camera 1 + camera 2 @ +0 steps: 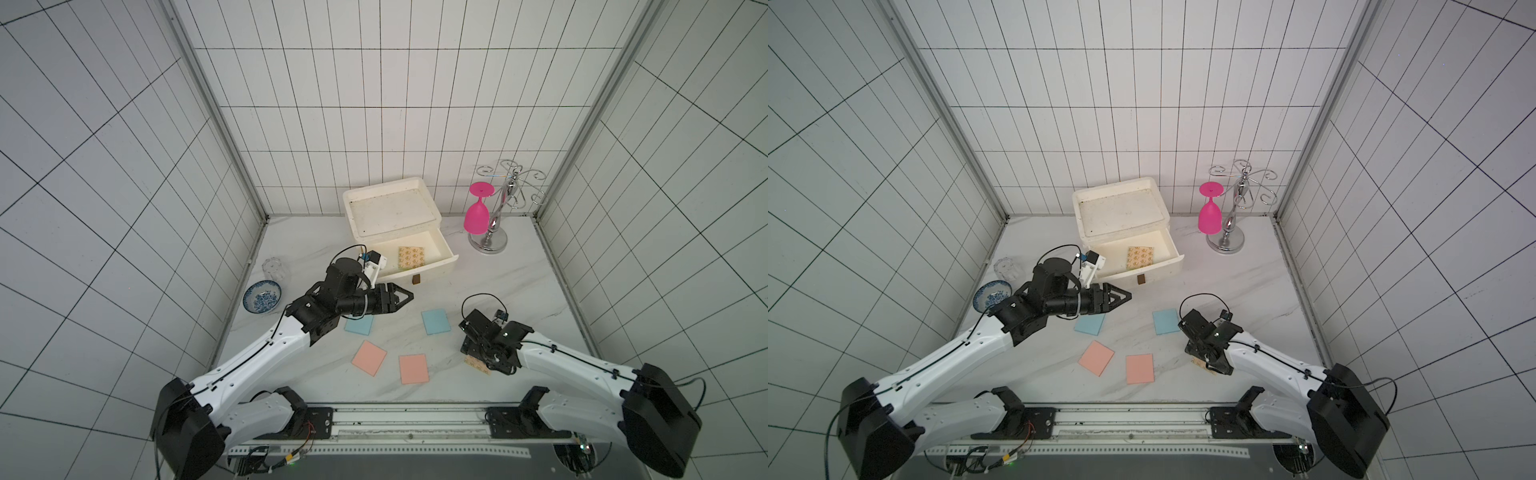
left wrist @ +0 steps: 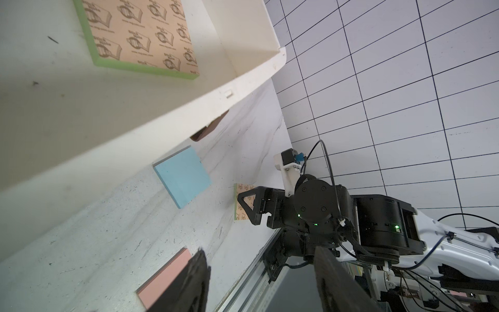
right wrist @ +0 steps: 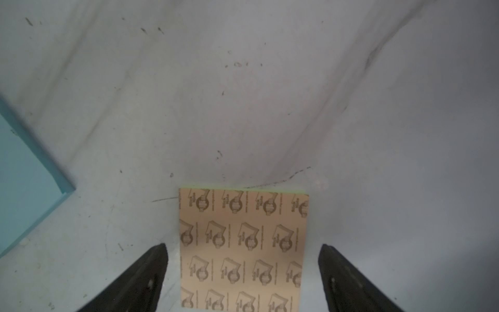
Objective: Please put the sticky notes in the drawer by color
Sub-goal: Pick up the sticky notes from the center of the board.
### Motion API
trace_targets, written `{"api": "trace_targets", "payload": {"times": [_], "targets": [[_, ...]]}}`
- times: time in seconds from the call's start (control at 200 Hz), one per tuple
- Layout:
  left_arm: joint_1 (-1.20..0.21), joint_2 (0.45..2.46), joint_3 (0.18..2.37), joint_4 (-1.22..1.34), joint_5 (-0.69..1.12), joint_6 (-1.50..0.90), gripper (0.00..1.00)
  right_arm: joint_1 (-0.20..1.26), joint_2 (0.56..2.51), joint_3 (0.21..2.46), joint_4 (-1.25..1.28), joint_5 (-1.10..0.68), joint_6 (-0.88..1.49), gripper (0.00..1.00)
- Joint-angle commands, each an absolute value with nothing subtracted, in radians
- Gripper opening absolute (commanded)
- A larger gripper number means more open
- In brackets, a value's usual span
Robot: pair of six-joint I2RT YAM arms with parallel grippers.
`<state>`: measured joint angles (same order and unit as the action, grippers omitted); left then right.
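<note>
The cream drawer chest [image 1: 384, 185] stands at the back with its top drawer [image 1: 436, 269] pulled out; one tan patterned sticky pad [image 1: 411, 257] lies inside. On the table lie two blue pads [image 1: 359, 325] [image 1: 436, 321] and two pink pads [image 1: 369, 358] [image 1: 413, 369]. My left gripper [image 1: 409, 296] hovers open and empty in front of the drawer, partly covering one blue pad. A second tan pad [image 3: 243, 221] lies flat between the fingers of my right gripper [image 3: 243, 247]. That gripper points down and is open, with a gap to the pad on each side.
A pink goblet [image 1: 477, 212] hangs upside down on a chrome rack [image 1: 494, 232] at the back right. A clear glass [image 1: 275, 269] and a blue-patterned bowl [image 1: 262, 296] sit by the left wall. The arms' metal rail [image 1: 409, 419] runs along the front edge.
</note>
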<state>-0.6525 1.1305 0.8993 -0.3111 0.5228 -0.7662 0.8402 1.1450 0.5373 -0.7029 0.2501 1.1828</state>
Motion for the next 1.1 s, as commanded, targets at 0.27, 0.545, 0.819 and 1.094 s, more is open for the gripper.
{"api": "trace_targets", "payload": {"times": [0.27, 0.545, 0.819, 1.094], "targets": [[-0.656, 1.114, 0.891, -0.293, 0.531, -0.758, 0.64, 0.85, 1.2, 0.472, -0.563, 0.189, 1.199, 0.88], [-0.655, 1.106, 0.886, -0.296, 0.522, -0.759, 0.64, 0.851, 1.262, 0.526, -0.62, 0.195, 1.132, 0.79], [-0.656, 1.121, 0.887, -0.293, 0.526, -0.761, 0.64, 0.857, 1.195, 0.644, -0.673, 0.207, 1.012, 0.7], [-0.592, 1.171, 0.914, -0.26, 0.666, -0.8, 0.65, 0.853, 1.071, 0.91, -0.726, 0.071, 0.628, 0.69]]}}
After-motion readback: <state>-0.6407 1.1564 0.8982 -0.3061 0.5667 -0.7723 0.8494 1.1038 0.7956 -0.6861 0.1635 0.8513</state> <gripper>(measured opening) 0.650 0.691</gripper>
